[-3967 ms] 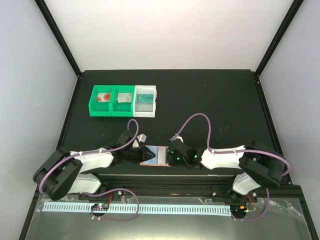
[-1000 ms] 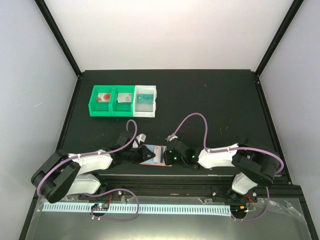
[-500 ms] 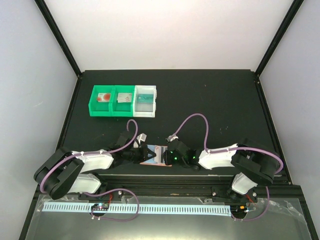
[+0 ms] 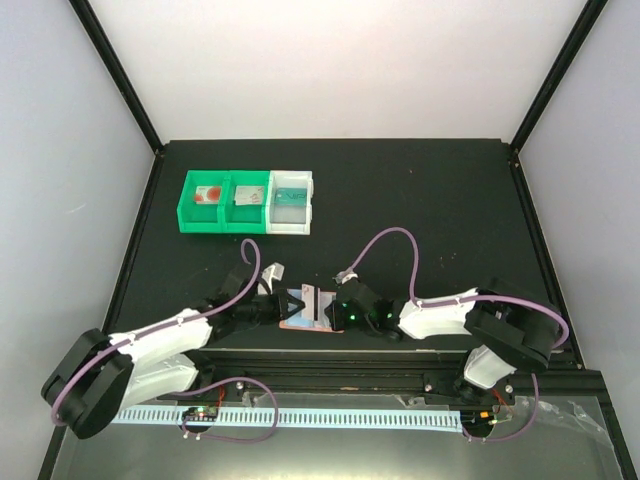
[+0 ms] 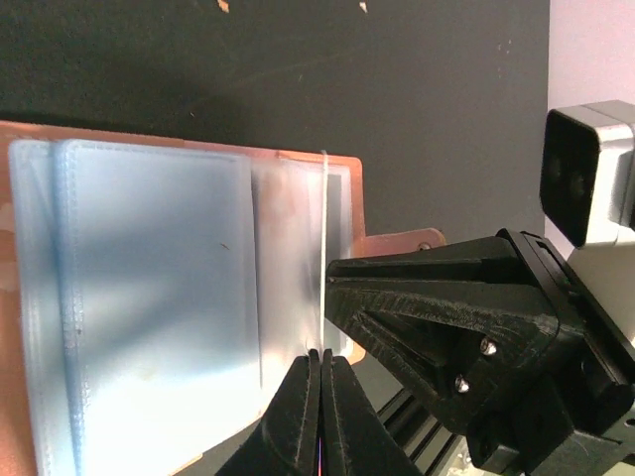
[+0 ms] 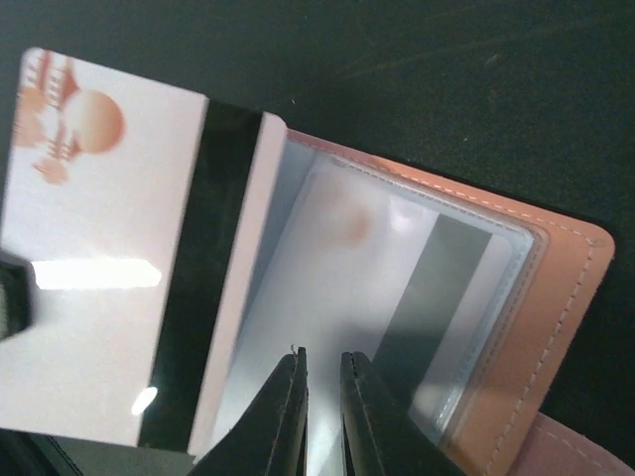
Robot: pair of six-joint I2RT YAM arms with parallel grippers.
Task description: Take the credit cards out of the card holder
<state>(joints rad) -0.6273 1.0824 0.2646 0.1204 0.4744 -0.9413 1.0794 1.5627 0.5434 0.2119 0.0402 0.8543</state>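
The salmon-pink card holder (image 4: 297, 324) lies open near the table's front edge, its light-blue pockets (image 5: 149, 297) facing up. My left gripper (image 5: 321, 354) is shut on the edge of a white credit card with a red disc and black stripe (image 6: 99, 248). The card is mostly out of the holder (image 6: 556, 327) and appears edge-on in the left wrist view (image 5: 323, 228). My right gripper (image 6: 322, 355) stands with a narrow gap between its fingers and its tips on the clear pocket (image 6: 397, 288), holding nothing. From above, the left gripper (image 4: 289, 303) and right gripper (image 4: 331, 315) flank the holder.
Two green bins (image 4: 187, 212) and a white bin (image 4: 291, 224) stand in a row at the back left, each with a card inside. The table's front rail (image 4: 320, 352) runs just below the holder.
My left arm has drawn the white card further out and up. The right gripper has stayed on the holder.
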